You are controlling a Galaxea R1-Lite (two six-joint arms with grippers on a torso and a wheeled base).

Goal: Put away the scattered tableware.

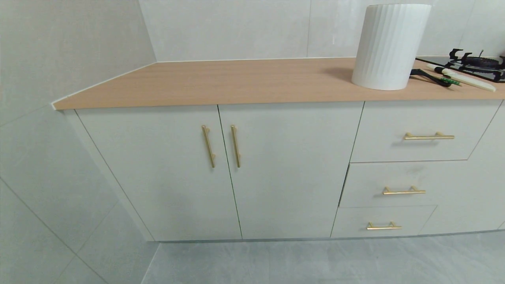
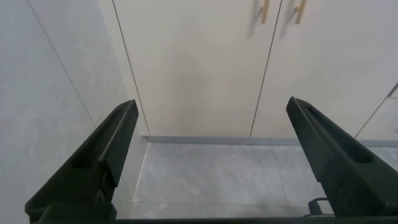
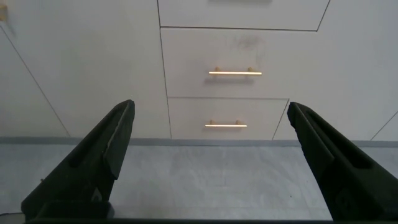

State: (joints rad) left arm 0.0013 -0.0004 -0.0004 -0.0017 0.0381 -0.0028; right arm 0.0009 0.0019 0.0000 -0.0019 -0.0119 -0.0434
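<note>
Standing on wood-grain counter [image 1: 236, 83]: ribbed white cylinder [image 1: 388, 45]; slim utensils [image 1: 453, 78] beside.

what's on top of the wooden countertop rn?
A tall white ribbed canister stands on the countertop. Right of it lie a black-handled utensil and a long white utensil, beside a black hob grate. The canister hides its contents and the counter behind it.

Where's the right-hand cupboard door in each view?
Head view: right-hand door sits centre frame, between the door seam and the drawer stack.
Left wrist view: right-hand door lies across the seam from the other door, with its gold handle close to that seam.
Right wrist view: right-hand door is the plain panel bordering the drawer stack.
Shared landmark: grey plinth strip under the cabinet, along the floor.
</note>
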